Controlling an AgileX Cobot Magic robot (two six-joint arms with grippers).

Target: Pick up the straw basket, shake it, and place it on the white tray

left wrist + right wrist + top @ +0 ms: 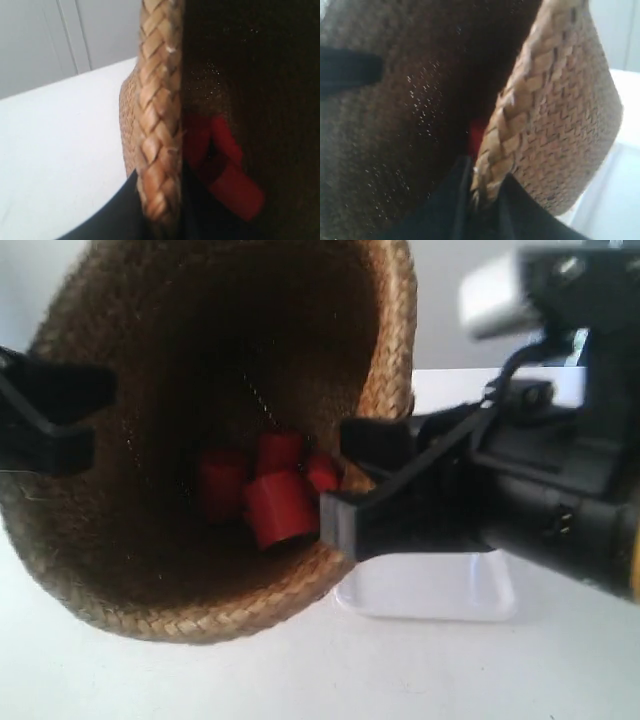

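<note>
The straw basket (150, 570) hangs in the air close to the exterior camera, tipped so that its dark inside shows. Several red cylinders (280, 508) lie inside at the bottom. The gripper at the exterior view's left (80, 418) clamps the rim on one side, and the gripper at the exterior view's right (345, 475) clamps the opposite side. My left gripper (160, 215) is shut on the braided rim (157, 125). My right gripper (487, 200) is shut on the rim (520, 125). The white tray (440, 590) lies on the table below and behind the basket, partly hidden.
The white table (300, 670) spreads under the basket. The black arm (560, 500) at the exterior view's right hangs above the tray, with a white camera housing (500, 290) over it. A pale wall (50, 35) stands behind.
</note>
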